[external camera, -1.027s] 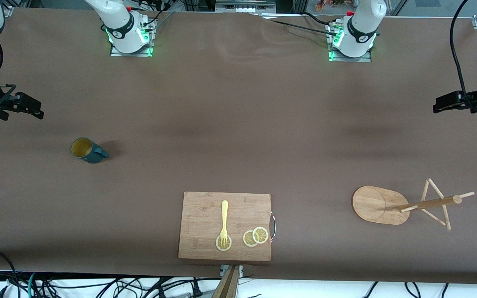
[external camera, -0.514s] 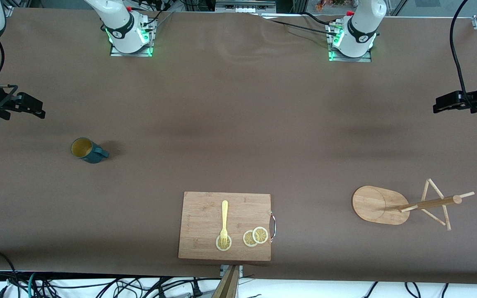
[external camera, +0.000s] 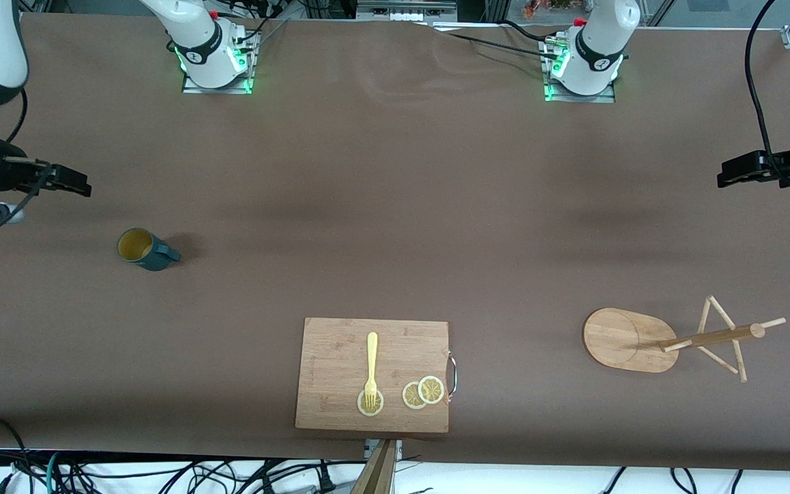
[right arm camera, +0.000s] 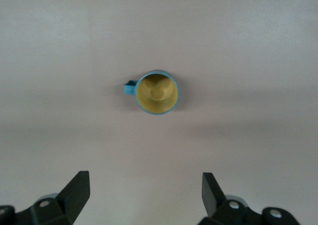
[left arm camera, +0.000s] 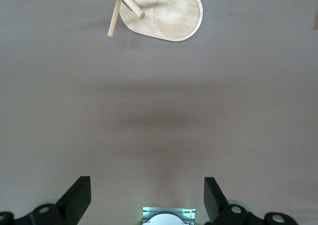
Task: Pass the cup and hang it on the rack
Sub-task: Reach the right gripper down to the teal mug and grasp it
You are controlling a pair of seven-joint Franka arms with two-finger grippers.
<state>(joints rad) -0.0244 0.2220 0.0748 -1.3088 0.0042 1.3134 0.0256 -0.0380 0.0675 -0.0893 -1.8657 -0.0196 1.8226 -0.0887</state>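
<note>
From the front view I judge the task barely begun: nothing is grasped, passed or hung. The cup (external camera: 146,249) stands upright on the brown surface (external camera: 395,206) in the left-middle of the frame, handle turned toward the frame's right. My right gripper (external camera: 74,182) hangs at the left edge of the frame, above the surface and just up-left of the cup, not touching it; from here I cannot tell its jaws. The left gripper (external camera: 734,173) waits at the right edge of the frame. The rack (external camera: 631,339) stands in the lower right, and the cutting board (external camera: 340,357) with a fork (external camera: 372,363) and lemon slices (external camera: 423,392) lies at lower centre.

In the left wrist view the jaws are spread wide with nothing between them, at the bottom of the frame; the rack sits at the top of the frame, oval base plain and pegs jutting out.

In the right wrist view the jaws are likewise released and empty at the bottom corners, and the cup sits centred above them, well apart. I look straight into it: a round teal-blue rim, yellow-ochre inside, a small handle stub on its left in the frame. All is left: pick up, hand-over, hanging on a peg.
</note>
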